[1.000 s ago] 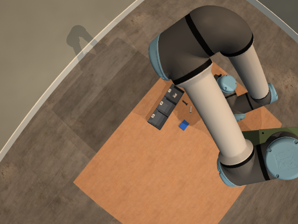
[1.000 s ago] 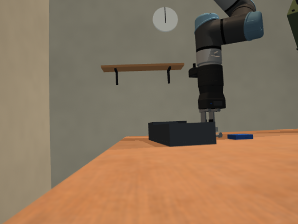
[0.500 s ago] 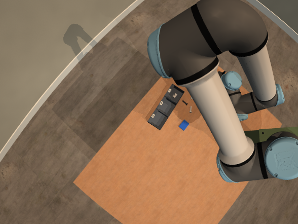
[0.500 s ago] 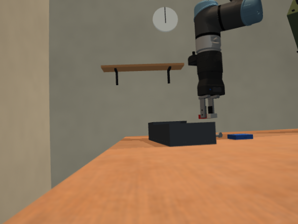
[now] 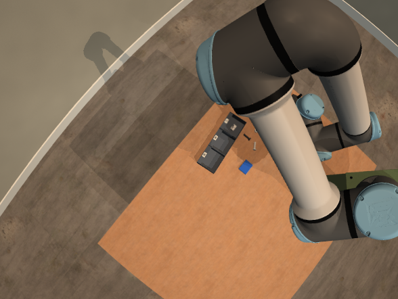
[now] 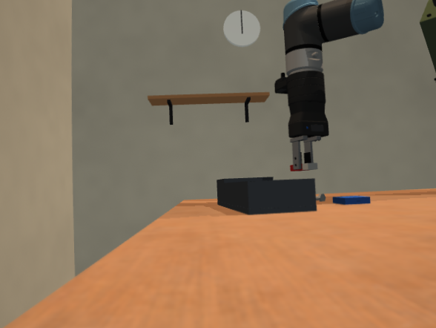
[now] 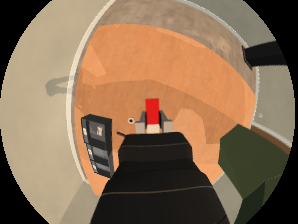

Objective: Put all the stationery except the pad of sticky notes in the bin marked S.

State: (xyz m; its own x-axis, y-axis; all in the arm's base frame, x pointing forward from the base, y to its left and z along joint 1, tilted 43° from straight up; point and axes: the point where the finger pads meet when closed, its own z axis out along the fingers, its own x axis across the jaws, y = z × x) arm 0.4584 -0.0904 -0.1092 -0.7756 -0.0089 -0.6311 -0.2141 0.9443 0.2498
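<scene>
My gripper (image 6: 304,165) is shut on a small red and white eraser (image 6: 303,168) and holds it in the air, above the table beside the row of dark bins (image 6: 266,194). In the wrist view the eraser (image 7: 153,112) shows as a red bar with a white end between the fingers. The row of three bins (image 5: 221,142) stands at the far side of the table; their labels are too small to read. It also shows at the left of the wrist view (image 7: 96,144). The blue pad of sticky notes (image 5: 246,167) lies flat beside the bins. In the top view the arm hides the gripper.
A black bolt (image 5: 246,136) and a grey bolt (image 5: 254,145) lie on the table between the bins and the arm. The blue pad (image 6: 351,199) and a bolt (image 6: 321,197) lie to the right of the bins. The arm's green base (image 5: 359,179) stands at the right.
</scene>
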